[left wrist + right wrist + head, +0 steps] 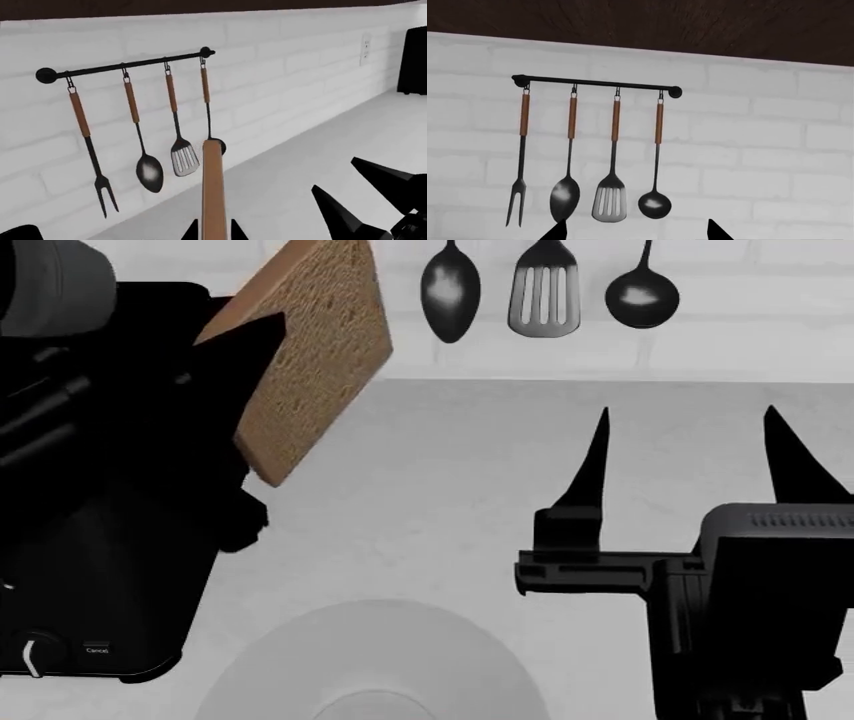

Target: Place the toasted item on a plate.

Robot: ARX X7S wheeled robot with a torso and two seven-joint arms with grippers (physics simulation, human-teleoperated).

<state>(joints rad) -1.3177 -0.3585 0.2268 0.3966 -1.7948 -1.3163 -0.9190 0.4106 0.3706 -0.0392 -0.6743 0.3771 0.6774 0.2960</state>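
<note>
Toast in left end effector (raised).

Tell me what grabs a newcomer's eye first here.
The slice of bread, held tilted in the air by the left pincer above the black toaster, stands out first. Then the white plate at the near edge, and the right pincer open over the counter.

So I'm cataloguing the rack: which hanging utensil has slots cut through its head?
The slotted spatula, third along the rail, between spoon and ladle.
</note>
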